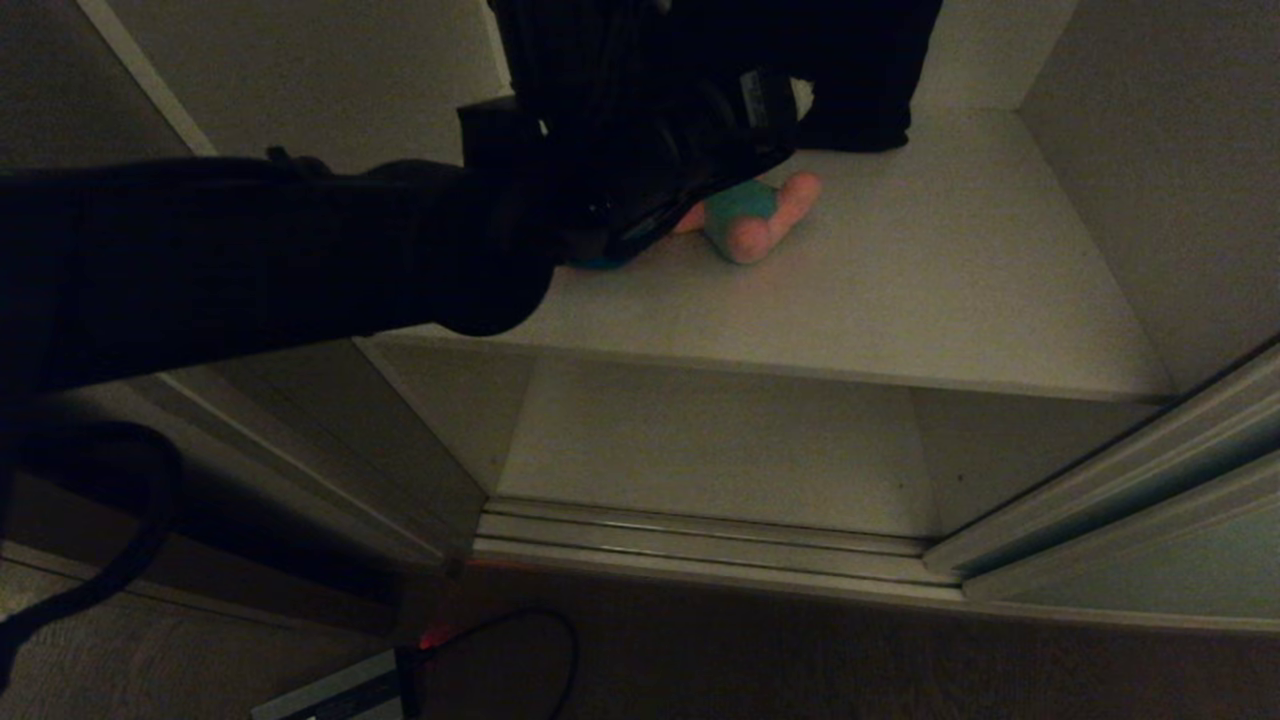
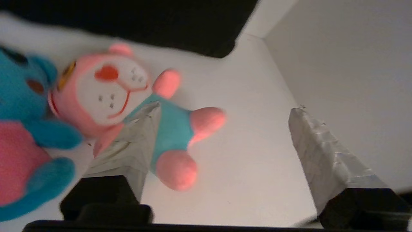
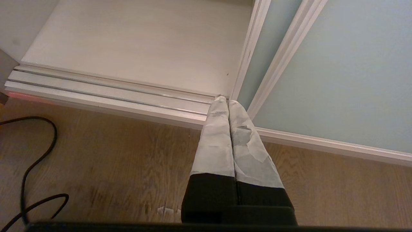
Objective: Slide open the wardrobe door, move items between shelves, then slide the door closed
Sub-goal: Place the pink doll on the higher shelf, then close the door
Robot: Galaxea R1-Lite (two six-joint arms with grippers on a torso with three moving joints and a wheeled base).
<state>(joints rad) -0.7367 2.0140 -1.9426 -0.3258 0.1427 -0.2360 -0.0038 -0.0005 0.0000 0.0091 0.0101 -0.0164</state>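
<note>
Placing step, by the look of it: left gripper (image 2: 225, 111) gapes wide, holding nothing; pink toy (image 2: 135, 109) lies free on the shelf (image 1: 900, 300), teal bear (image 2: 22, 129) at its nine o'clock; next, withdraw clear; right gripper (image 3: 229, 106) parked, pinched together.

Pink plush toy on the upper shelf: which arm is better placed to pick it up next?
Left, probably. The left gripper is open above the shelf, right by the pink plush toy. The right gripper is shut, well short of the floor track.
</note>
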